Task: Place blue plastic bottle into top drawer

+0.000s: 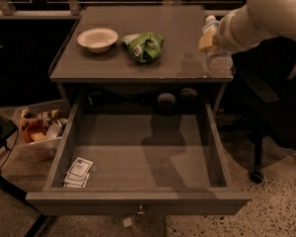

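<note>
Tool [208, 40] at bench [177, 28] right edge, against upper side of upright blue plastic bottle [220, 61]; grip state: closed, holding bottle. Top drawer [138, 197] pulled open below. Bottle label unreadable.

The grey tabletop [138, 28] is a flat, dark square surface with a thin raised rim along its left side. A shallow white bowl [97, 37] sits upright at the left side, about midway front to back. Just to its right, apart from it, lies a crumpled green snack bag [144, 46] (its white label faces up). The front of the top is bare. At the right edge the gripper holds the blue plastic bottle [220, 61], clear with a white cap; whether its base touches the surface cannot be told. The gripper [209, 38] is at that same right edge, against the bottle's upper part.
</note>
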`<state>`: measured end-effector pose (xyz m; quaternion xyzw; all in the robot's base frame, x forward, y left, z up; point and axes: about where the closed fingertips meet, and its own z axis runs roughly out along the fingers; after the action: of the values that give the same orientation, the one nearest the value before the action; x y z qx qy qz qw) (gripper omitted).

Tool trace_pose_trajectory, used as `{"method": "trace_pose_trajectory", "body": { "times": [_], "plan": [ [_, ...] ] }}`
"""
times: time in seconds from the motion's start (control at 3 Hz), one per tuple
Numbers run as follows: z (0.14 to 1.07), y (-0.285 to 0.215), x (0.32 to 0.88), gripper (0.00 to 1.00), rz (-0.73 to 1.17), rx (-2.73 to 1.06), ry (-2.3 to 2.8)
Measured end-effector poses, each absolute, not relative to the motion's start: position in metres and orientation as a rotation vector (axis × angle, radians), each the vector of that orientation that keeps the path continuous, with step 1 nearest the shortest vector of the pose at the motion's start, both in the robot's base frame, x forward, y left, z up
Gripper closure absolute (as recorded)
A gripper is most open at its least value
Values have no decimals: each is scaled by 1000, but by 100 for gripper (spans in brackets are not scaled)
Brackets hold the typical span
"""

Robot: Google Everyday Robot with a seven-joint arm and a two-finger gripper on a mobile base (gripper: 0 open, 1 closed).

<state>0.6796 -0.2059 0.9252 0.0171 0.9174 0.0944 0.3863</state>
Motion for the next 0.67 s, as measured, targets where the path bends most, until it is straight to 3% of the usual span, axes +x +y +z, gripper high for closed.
{"method": "trace_pose_trajectory", "body": {
  "times": [0.33, 0.67],
  "plan": [
    [899, -215, 617, 100, 286, -24, 2341],
    [900, -214, 617, 100, 286, -25, 2340]
  ]
}}
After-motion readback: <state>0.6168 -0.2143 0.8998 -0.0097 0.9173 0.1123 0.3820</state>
